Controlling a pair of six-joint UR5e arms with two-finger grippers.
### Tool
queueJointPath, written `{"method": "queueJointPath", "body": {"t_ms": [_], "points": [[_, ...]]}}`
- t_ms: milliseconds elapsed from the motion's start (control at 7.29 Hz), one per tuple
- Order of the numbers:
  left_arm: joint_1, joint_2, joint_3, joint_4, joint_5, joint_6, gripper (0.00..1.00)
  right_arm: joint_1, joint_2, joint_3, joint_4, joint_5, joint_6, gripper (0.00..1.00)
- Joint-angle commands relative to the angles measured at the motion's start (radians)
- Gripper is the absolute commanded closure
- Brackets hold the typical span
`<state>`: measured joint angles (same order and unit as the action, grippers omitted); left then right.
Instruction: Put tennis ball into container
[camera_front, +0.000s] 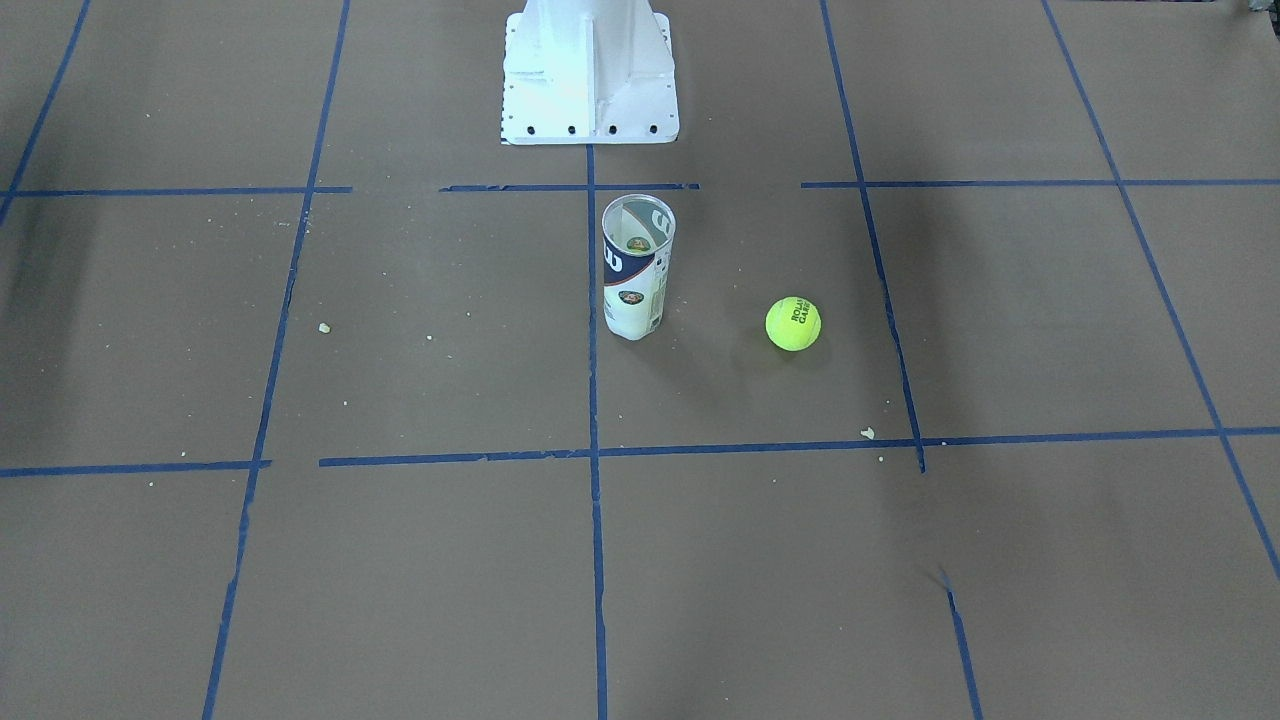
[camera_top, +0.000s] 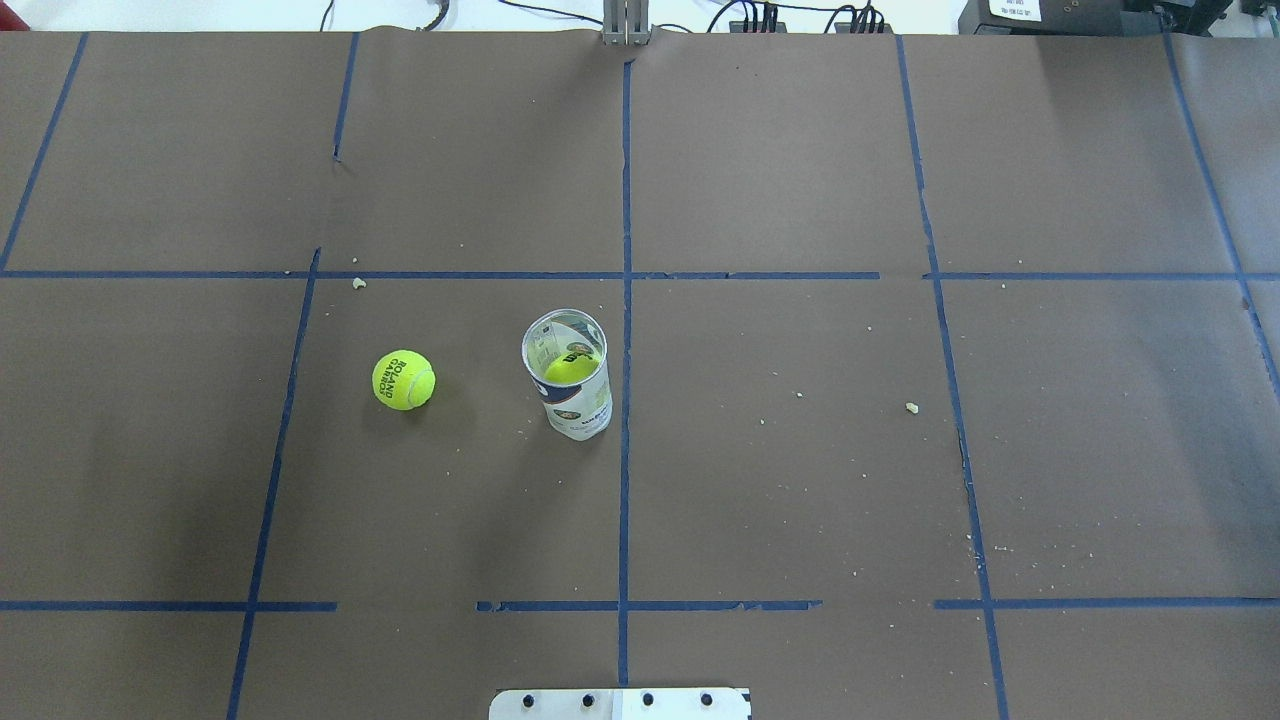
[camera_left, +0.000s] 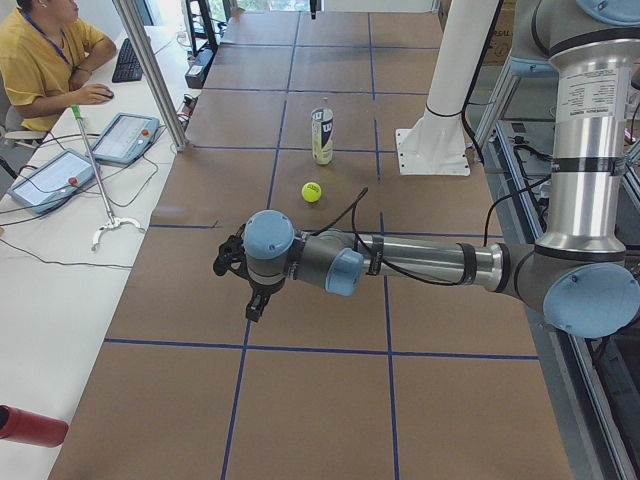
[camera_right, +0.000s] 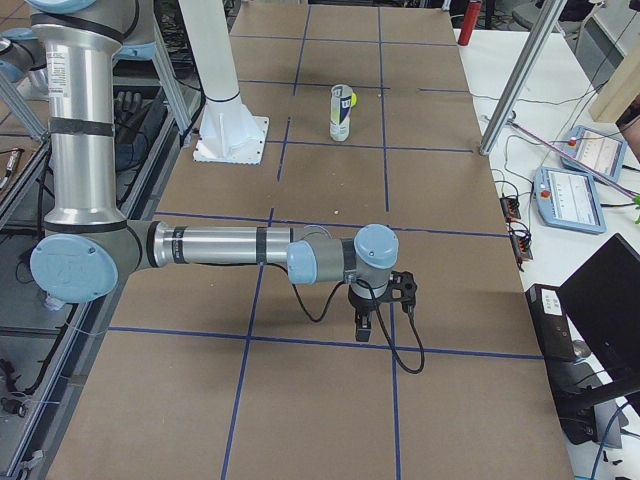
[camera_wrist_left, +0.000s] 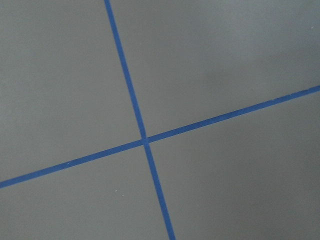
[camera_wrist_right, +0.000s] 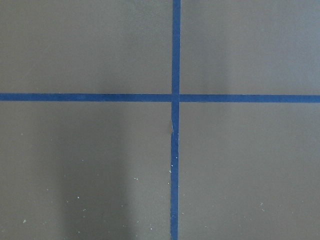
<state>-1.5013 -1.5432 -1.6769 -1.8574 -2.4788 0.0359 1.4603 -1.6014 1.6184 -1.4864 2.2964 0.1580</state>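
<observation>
**Layout.** The container (camera_top: 567, 375) stands upright near the middle of the bench (camera_top: 800, 480), just left of the centre tape line (camera_top: 625, 200). Its open mouth faces up. This orientation most likely exists so that you can release a ball into it from directly above. A second ball (camera_top: 568, 369) already sits inside the tube. The tennis ball (camera_top: 404, 380) rests on the bench to the left of the container, near it but apart, with bare paper all round it. That clearance should allow a straight descent over the ball without disturbing the tube. The white pedestal base (camera_front: 590, 70) stands on the robot's side of the container, apart from it.

**Arms.** Both arms reach out low over the ends of the bench, which leaves the centre unobstructed. Each wrist camera looks down on a tape crossing and shows no fingers.

**Claw state.** The left claw (camera_left: 255, 303) and the right claw (camera_right: 362, 325) appear only in the side views. Both are wide open. Neither appears to carry anything.

**Ball relative to claws.** The tennis ball lies well apart from both claws. From the left claw it lies farther along the bench, with the container beyond it. Because the ball is on the left of the container, treat the left arm as the likelier one for the pick.
</observation>
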Motion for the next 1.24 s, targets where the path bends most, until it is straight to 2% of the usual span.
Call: {"method": "queueJointPath", "body": {"t_ms": [0,137,275,412,686,824,961,1098], "points": [[0.158,-0.014,-0.064,-0.089,0.007,-0.153,0.00,0.000,0.000,0.000,0.000,0.000,0.000,0.00],[0.268,-0.071,-0.125,-0.091,0.131,-0.339,0.00,0.000,0.000,0.000,0.000,0.000,0.000,0.00],[0.377,-0.145,-0.150,-0.091,0.311,-0.581,0.00,0.000,0.000,0.000,0.000,0.000,0.000,0.00],[0.456,-0.214,-0.136,-0.080,0.336,-0.834,0.00,0.000,0.000,0.000,0.000,0.000,0.000,0.00],[0.628,-0.291,-0.142,-0.080,0.375,-1.154,0.00,0.000,-0.002,0.000,0.000,0.000,0.000,0.00],[0.707,-0.345,-0.130,-0.071,0.459,-1.265,0.00,0.000,0.000,0.000,0.000,0.000,0.000,0.00],[0.778,-0.374,-0.113,-0.036,0.509,-1.281,0.00,0.000,0.000,0.000,0.000,0.000,0.000,0.00],[0.794,-0.408,-0.134,0.066,0.585,-1.278,0.00,0.000,0.000,0.000,0.000,0.000,0.000,0.00]]}}
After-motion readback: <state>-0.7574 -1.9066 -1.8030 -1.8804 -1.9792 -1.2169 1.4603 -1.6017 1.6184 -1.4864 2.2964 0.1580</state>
